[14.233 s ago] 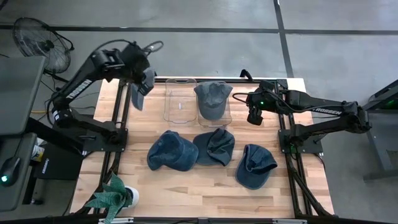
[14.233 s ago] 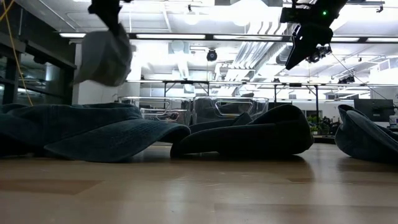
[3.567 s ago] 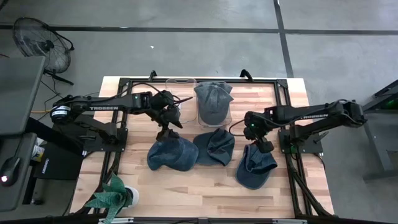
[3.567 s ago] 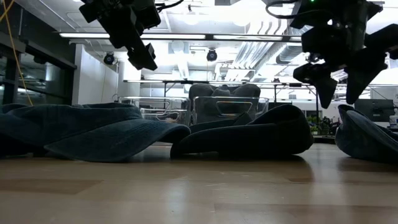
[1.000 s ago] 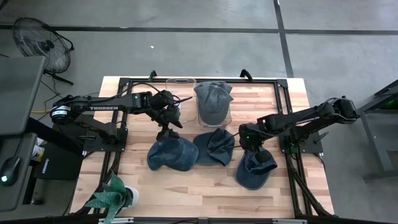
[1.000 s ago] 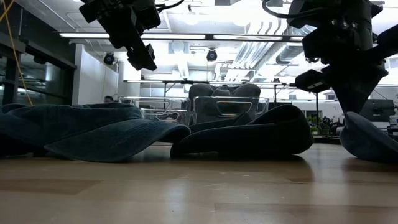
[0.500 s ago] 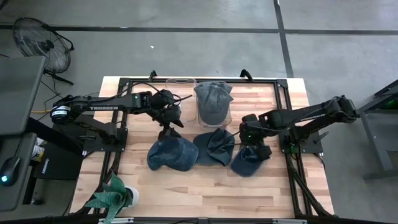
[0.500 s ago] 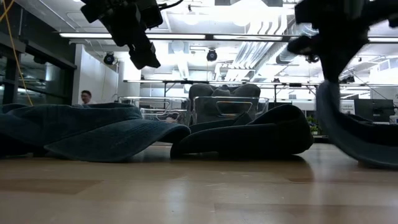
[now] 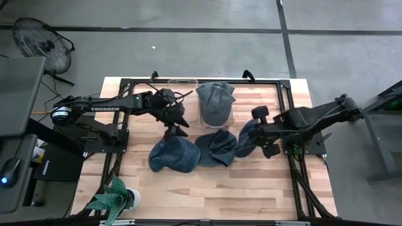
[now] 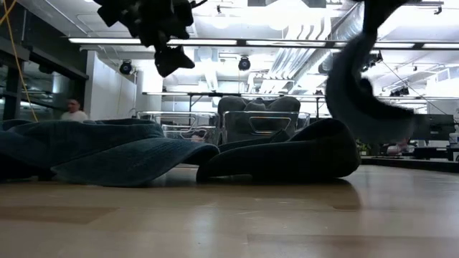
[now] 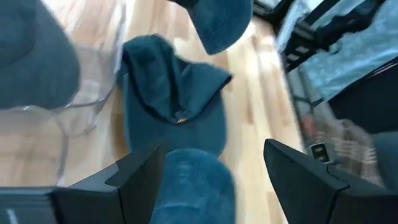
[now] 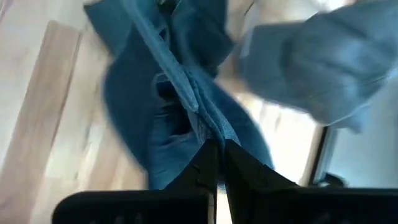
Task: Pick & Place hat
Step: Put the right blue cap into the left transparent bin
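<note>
Right gripper [image 12: 216, 163] was pinched tight on a thin folded edge of a limp blue denim hat [image 9: 246, 139], which hung off the table just right of the clear plastic bin [image 9: 215, 107]. Left gripper [image 9: 175, 127] hovered with jaws spread, empty, above a rounded denim cap [image 9: 174, 155] in front of that bin.

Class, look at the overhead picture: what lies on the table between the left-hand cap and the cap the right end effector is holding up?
In the high view, one more dark blue cap lies between the left cap and the lifted cap.
</note>
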`<state>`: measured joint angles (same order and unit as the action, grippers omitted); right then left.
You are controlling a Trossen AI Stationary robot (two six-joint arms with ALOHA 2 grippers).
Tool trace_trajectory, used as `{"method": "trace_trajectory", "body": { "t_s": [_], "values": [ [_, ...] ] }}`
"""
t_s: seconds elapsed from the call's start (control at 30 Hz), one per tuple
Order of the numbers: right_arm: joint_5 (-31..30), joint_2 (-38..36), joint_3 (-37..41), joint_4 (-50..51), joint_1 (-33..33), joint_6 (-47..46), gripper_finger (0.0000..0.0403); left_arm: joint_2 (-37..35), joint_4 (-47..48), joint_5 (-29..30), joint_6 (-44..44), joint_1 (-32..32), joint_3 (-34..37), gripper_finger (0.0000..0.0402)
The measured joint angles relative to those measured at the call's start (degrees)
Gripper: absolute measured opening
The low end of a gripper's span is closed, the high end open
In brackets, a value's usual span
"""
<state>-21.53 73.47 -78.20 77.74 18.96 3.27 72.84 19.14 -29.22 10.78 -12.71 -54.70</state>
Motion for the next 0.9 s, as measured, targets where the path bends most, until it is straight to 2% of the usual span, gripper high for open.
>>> {"method": "trace_trajectory", "body": {
  "t_s": [0.13,0.3,0.63,0.73,0.9],
  "values": [
    [-4.0,0.0,-3.6,0.0,2.6,0.9,0.0003,0.0,-3.1,-2.1,1.9,0.0,0.0,0.0271],
    [-11.7,0.0,-6.7,-1.4,5.5,4.2,0.0003,0.6,-7.6,-4.4,5.1,0.0,0.0,0.0271],
    [-30.0,0.0,-8.1,-14.0,8.2,17.1,0.0003,0.6,-17.8,-3.5,9.5,2.2,0.0,0.0271],
    [-31.0,0.0,-8.1,-17.9,8.2,20.6,0.0003,0.6,-20.1,-1.6,9.6,3.3,0.0,0.0271],
    [-26.1,0.0,-8.1,-25.3,8.2,26.9,0.0003,0.6,-23.3,1.5,10.2,3.4,0.0,0.0271]
  ]
}}
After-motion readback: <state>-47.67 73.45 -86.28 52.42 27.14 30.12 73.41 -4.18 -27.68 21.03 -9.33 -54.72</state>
